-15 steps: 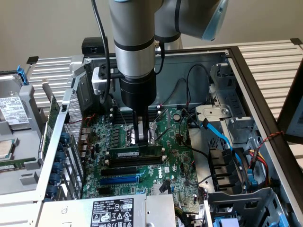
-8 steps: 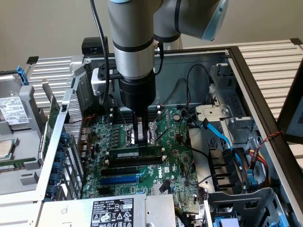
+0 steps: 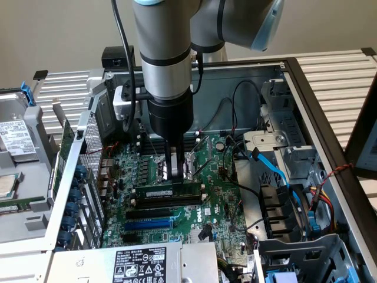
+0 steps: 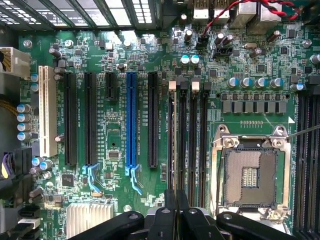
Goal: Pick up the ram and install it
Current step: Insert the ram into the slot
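The ram (image 3: 165, 192) is a thin green stick with a white label. It stands upright on edge in the row of long black slots (image 3: 162, 203) on the motherboard. My gripper (image 3: 175, 177) comes straight down onto the top edge near one end, with the fingers shut on it. In the wrist view the ram (image 4: 173, 145) shows edge-on as a thin line running out from between my shut fingertips (image 4: 175, 200), lined up with the second slot from the blue slot (image 4: 131, 120). I cannot tell how deep it sits in the slot.
The open CPU socket (image 4: 250, 175) lies right beside the slots. A grey power supply (image 3: 141, 262) sits at the front. Blue and black cables (image 3: 277, 171) and drive bays crowd the exterior view's right. The metal case wall (image 3: 76, 171) rises on its left.
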Action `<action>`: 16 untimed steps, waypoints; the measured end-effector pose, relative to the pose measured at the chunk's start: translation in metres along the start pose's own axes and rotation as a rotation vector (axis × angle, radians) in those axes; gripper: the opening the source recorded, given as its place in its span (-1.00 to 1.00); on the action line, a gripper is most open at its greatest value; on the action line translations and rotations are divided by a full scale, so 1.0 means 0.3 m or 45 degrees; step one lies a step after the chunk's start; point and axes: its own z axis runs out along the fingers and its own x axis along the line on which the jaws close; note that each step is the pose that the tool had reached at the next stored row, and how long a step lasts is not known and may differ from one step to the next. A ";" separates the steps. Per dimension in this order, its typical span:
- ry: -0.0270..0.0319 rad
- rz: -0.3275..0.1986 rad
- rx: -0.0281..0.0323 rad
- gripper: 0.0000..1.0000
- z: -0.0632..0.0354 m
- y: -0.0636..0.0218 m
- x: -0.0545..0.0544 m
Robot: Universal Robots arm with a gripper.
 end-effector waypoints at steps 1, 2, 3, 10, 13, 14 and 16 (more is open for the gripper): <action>0.0001 0.000 0.0001 -0.76 0.001 0.000 0.000; 0.0005 0.000 0.0000 -0.76 0.001 0.000 0.000; 0.0009 0.000 -0.0001 -0.76 0.002 0.000 0.000; 0.0035 0.000 0.0001 -0.76 0.005 0.002 0.000; 0.0047 0.000 0.0000 -0.76 0.006 0.002 0.000; 0.0049 0.000 0.0000 -0.76 0.007 0.002 0.000; 0.0050 0.000 0.0002 -0.76 0.007 0.003 0.000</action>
